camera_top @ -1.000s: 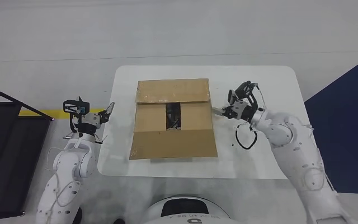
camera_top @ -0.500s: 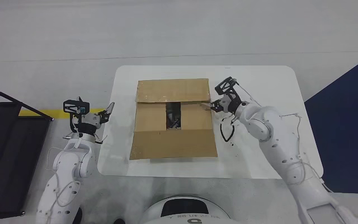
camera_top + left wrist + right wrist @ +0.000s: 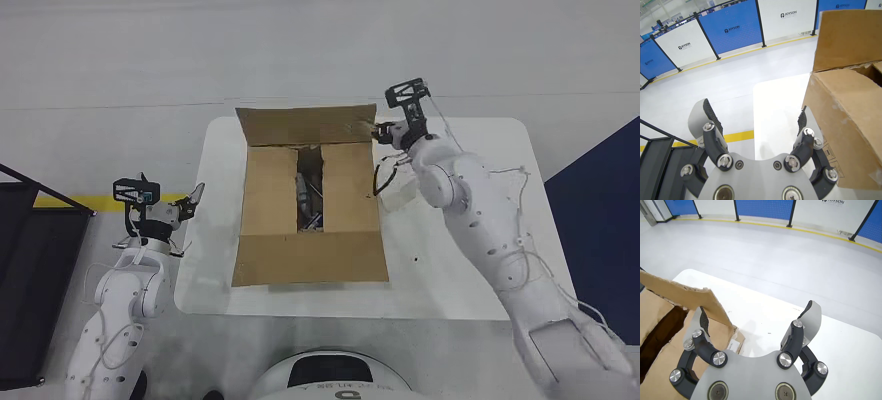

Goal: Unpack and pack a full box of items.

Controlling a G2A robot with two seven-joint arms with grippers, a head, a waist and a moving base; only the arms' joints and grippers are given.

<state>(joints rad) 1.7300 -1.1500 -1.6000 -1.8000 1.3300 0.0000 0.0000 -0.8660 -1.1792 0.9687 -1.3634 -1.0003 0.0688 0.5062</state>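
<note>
Cardboard box (image 3: 350, 215): centre of worktop (image 3: 470, 260), far flap (image 3: 305, 125) raised, items (image 3: 308, 205) inside.
Right tool (image 3: 757, 308): wide, at flap corner, nothing gripped. Risk: flap slips, drops shut.
Left tool (image 3: 755, 104): wide, empty, beside worktop.

**Bright, even overhead light; wide-angle bend in both wrist views.**
Ahead of the left gripper (image 3: 755, 105) the white table (image 3: 776, 98) glares almost to plain white, and the floor (image 3: 715, 79) beyond it carries a soft sheen. The gap between the flaps of the box (image 3: 268, 200), beside the right gripper (image 3: 756, 308), lies in deep shadow. Bolt heads (image 3: 719, 358) on that gripper's plate show small hard highlights. Fence posts (image 3: 707, 37) far ahead of both tools lean and bow toward the picture edges.
</note>
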